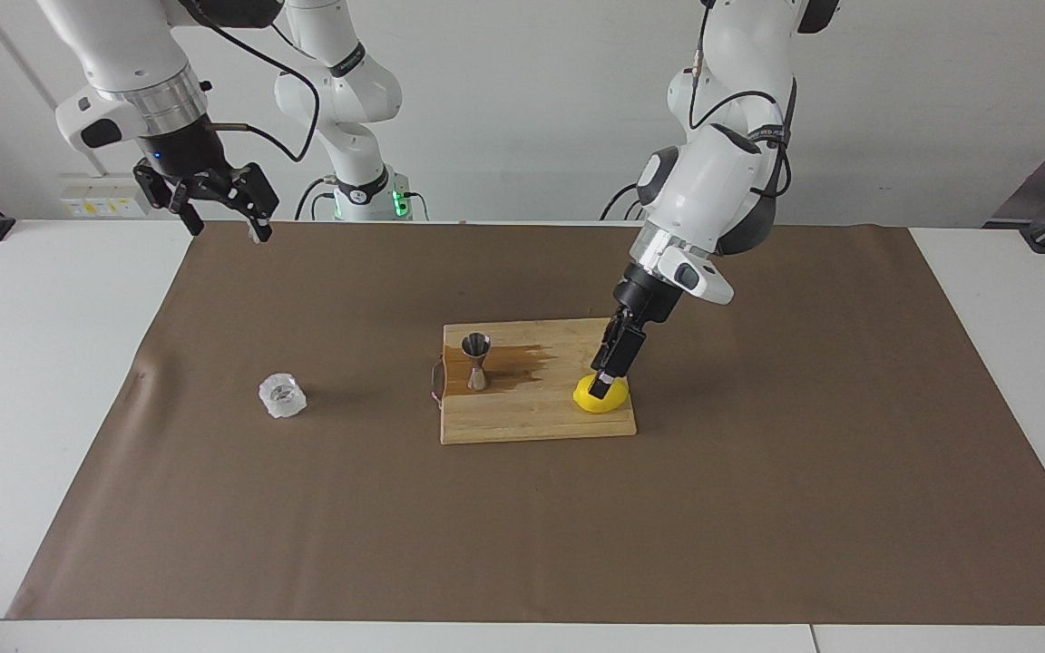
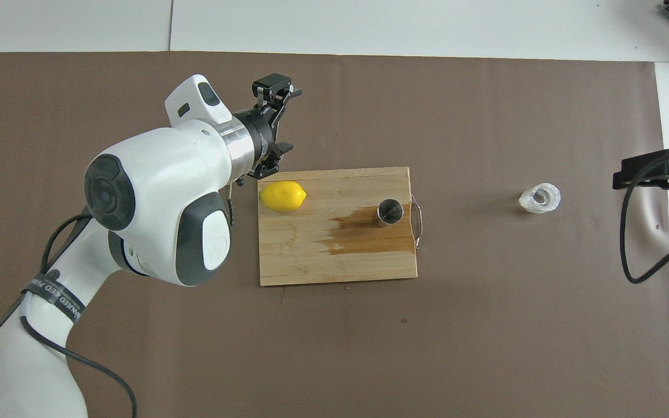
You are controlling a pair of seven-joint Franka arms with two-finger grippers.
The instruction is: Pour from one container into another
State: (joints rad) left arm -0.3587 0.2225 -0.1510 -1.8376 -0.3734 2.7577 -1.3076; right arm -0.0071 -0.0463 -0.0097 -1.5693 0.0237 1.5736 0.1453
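your left gripper (image 1: 609,376) hangs spread wide and empty high up beside the lemon (image 1: 597,396), at the left arm's end of the cutting board (image 1: 532,422); drop low and you could nudge the lemon rolling. the jigger (image 1: 476,360) stands upright on the board's other end beside a wet stain (image 1: 513,365), so it may slip if bumped. the clear cup (image 1: 283,395) sits well apart on the mat toward the right arm's end. your right gripper (image 1: 214,201) waits, spread, raised over the mat's corner near the robots.

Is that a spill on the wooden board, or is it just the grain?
It looks like a spill: a dark wet stain spreads across the cutting board from the foot of the steel jigger, which stands upright. The clear cup sits apart on the brown mat.
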